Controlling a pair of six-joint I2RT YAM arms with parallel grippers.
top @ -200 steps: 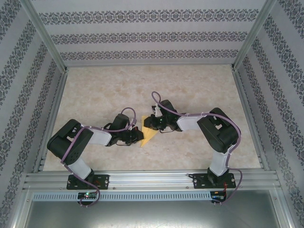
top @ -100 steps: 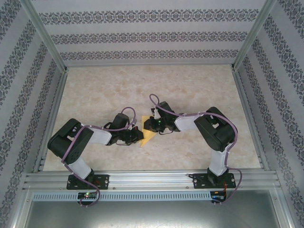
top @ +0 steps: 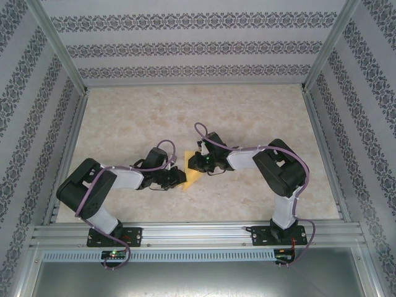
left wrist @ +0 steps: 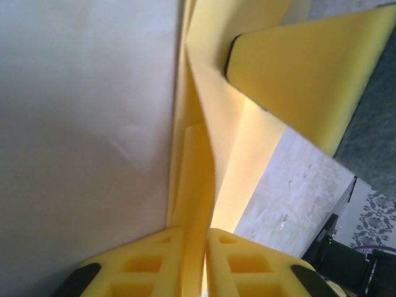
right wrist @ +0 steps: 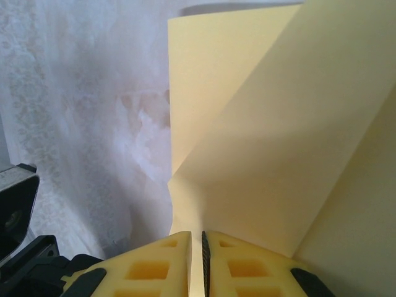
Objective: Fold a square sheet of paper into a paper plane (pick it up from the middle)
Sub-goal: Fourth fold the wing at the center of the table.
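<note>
Paper sits between my two arms near the middle of the beige marbled tabletop (top: 260, 117), slightly toward the near edge. It is a thin yellow-orange paper sheet (top: 194, 176), partly folded, with creased layers fanning out in both wrist views.

My left gripper (left wrist: 197, 247) has its yellow foam-padded jaws almost together. A narrow folded strip of the sheet runs down into the slit between them, so it is pinched on the paper. My right gripper (right wrist: 197, 247) is also nearly closed, leaving only a thin dark gap, and the sheet lies beneath its fingertips, so it is pressing on the paper, not clamping it.

From the left wrist, one yellow finger (left wrist: 303, 68) of my right gripper presses the sheet from the upper right. The two grippers are just beside each other. I cannot tell whether the sheet's lower edge touches the table.
</note>
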